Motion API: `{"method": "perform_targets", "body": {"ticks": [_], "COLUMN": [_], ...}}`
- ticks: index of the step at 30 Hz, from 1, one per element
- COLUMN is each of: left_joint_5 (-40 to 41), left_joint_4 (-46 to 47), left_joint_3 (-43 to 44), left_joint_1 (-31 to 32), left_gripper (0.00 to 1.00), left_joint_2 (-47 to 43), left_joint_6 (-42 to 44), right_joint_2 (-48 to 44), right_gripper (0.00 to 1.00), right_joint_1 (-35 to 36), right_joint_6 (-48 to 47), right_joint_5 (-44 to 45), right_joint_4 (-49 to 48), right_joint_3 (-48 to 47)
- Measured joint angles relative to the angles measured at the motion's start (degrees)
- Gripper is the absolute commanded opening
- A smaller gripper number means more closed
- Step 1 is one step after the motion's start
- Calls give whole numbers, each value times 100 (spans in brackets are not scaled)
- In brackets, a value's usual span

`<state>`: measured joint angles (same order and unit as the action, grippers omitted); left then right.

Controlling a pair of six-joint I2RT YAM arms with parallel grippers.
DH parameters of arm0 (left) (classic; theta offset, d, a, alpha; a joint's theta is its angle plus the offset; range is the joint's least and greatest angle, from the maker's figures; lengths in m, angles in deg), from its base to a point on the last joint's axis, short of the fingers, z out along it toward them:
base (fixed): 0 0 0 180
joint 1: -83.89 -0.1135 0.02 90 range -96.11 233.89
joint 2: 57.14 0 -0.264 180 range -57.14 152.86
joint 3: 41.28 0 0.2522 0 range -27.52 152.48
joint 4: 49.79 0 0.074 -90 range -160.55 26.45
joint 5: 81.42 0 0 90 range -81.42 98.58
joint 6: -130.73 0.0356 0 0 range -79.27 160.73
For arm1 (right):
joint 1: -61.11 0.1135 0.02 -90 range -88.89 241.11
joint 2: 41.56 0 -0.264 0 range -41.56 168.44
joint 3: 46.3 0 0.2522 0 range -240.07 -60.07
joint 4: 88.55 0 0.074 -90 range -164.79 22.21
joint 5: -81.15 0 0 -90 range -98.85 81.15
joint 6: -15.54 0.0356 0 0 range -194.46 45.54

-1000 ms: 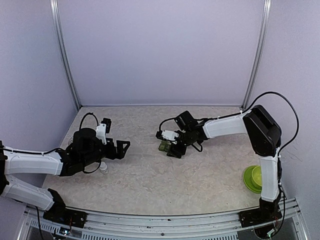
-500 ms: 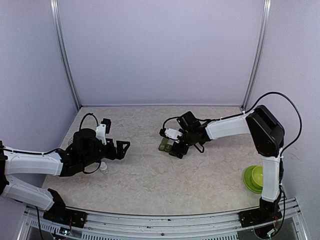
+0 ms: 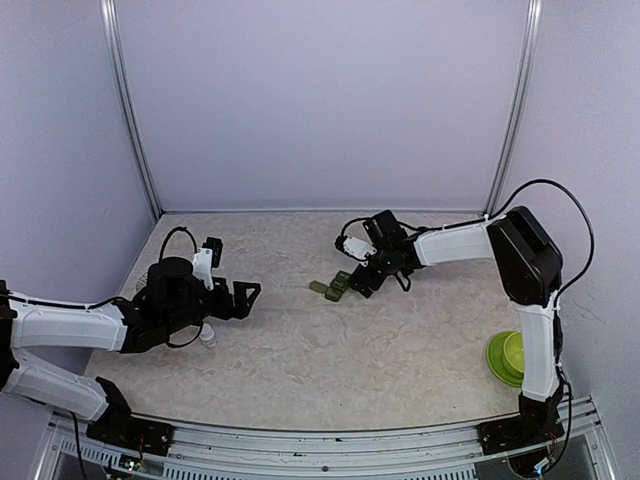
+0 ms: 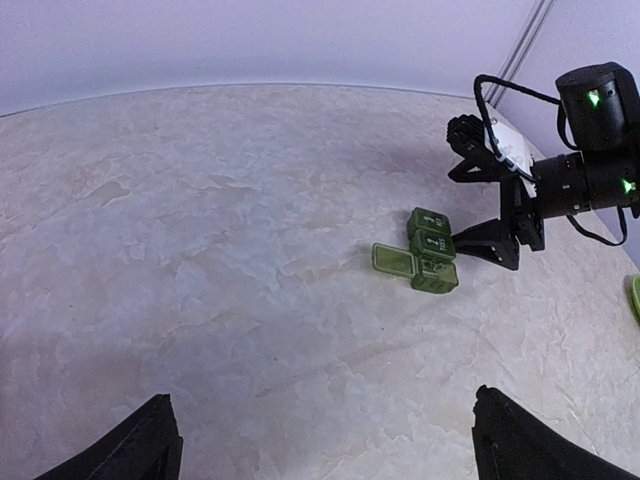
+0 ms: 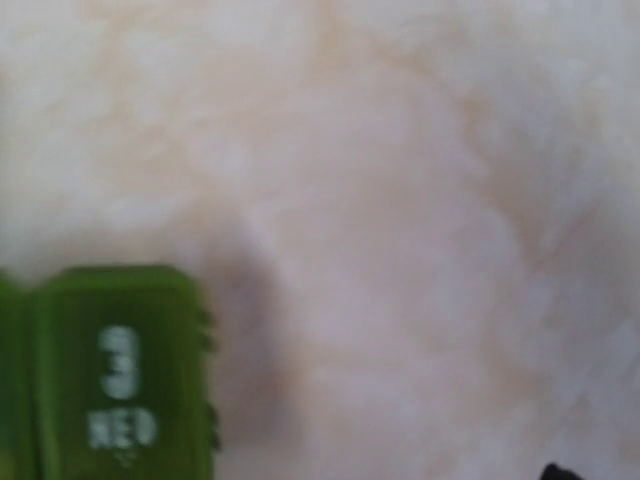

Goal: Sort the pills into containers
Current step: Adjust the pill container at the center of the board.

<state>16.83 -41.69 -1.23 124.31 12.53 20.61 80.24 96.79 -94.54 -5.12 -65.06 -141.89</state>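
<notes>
Green translucent plastic is the thing that matters here: a small pill organizer point(image 3: 335, 288) is lying near the middle of the marbled surface point(image 3: 300, 370). It is a short strip of lidded compartments, and one lid point(image 4: 392, 260) is folded out flat on the side facing away from the right arm.

The right gripper point(image 3: 358, 282) is sitting just beside the organizer on the opposite side, pointing down at it. Its fingers are spread and are pinching nothing. Whether a fingertip is grazing the plastic I cannot tell. Its wrist camera is catching a closed compartment marked 3 WED point(image 5: 120, 380) low in the left corner, so the strip is lying off to one side of the gripper rather than between the fingers.

The left gripper point(image 3: 247, 292) is hanging well apart from the organizer, spread wide and empty, and is aimed across the surface toward it.

The right arm is looking much the nearer for any work on the lids. No pills are showing in any view. A lime-green bowl point(image 3: 507, 357) is sitting by the right arm's base.
</notes>
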Motion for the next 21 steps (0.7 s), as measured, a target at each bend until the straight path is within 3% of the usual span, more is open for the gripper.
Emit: {"method": "perform_targets", "body": {"ticks": [21], "left_joint_5": [116], "left_joint_4": [-367], "left_joint_3": [17], "left_joint_1": [0], "left_gripper": [99], "left_joint_2": [-236], "left_joint_6": [-35], "right_joint_2": [999], "right_gripper": [100], "right_joint_1": [-57], "right_joint_6": [227], "right_joint_5": [197], "right_joint_4": [127], "right_joint_3": [-1504]}}
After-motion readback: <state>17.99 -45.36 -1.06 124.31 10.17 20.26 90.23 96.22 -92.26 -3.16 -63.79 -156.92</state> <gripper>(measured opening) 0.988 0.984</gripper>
